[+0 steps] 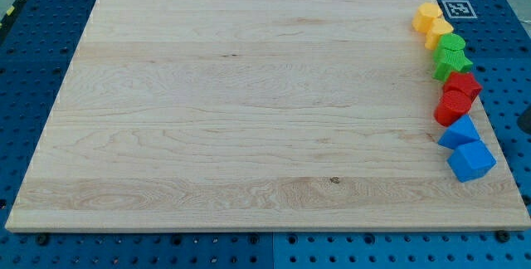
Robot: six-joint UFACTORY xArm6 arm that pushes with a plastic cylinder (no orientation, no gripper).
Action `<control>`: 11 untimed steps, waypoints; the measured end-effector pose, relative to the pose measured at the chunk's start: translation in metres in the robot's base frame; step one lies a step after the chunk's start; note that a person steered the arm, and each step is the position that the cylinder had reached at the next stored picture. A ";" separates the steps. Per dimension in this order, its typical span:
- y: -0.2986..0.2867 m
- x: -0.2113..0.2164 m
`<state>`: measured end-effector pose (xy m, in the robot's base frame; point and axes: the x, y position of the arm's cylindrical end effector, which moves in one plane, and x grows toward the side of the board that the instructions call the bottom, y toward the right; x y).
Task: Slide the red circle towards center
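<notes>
Red circle: the red circle (450, 109) is sitting at the right edge of the frame, a little above mid-height, on the wooden board (249, 111), far from the board's middle.
Heading: being round, it is showing no long axis and no pointing direction that I can make out; it is resting flat on the board.
Red neighbour: a second red block (463, 84), its shape unclear, is lying just above the circle and touching it.
Green pair: a green star-like block (453, 64) is sitting above the reds, with another green block (451, 44) touching it from above.
Yellow pair: two yellow blocks (428, 17) (440, 31) are topping the column in the upper right of the frame, pressed together.
Blue pair: a blue block (459, 131) is lying just below the red circle, and a blue cube-like block (471, 160) is sitting below that, lower right.
Column: all eight blocks are forming one line down the board's right edge.
My tip: a dark bit of it is showing at the right edge of the frame, about mid-height, to the right of the red circle and clear of the blocks.
Surround: the board is resting on a blue perforated table (33, 53), with a printed marker tag (458, 8) showing at the upper right.
</notes>
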<state>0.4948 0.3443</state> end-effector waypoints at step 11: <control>-0.175 -0.041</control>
